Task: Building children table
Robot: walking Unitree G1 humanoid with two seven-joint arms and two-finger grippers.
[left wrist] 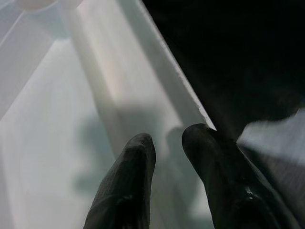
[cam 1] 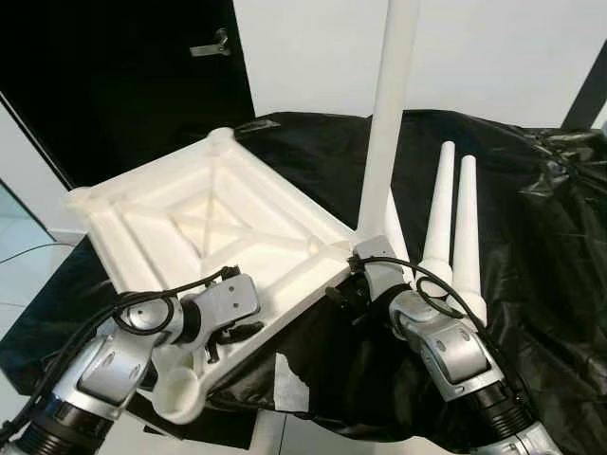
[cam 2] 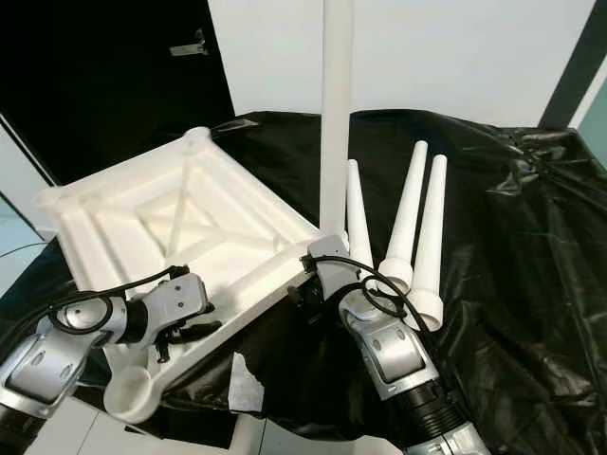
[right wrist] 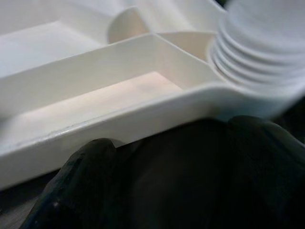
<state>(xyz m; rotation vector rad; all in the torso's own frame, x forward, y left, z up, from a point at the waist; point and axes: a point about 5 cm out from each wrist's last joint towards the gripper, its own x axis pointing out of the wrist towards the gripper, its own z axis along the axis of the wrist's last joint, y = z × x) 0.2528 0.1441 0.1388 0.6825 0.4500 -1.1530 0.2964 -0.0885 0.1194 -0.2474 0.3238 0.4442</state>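
The white children's tabletop lies upside down on a surface draped in black plastic sheet. One white leg stands upright in its near right corner. My right gripper sits at that corner, just below the leg's ribbed base and against the rim. My left gripper moves above the tabletop, just inside the near rim, beside the empty corner socket. Its fingers stand a narrow gap apart with nothing between them. Three loose legs lie to the right.
A dark door with a metal handle stands behind the table on the left. A white scrap lies on the sheet at the front edge. The sheet is crumpled and raised at the far right.
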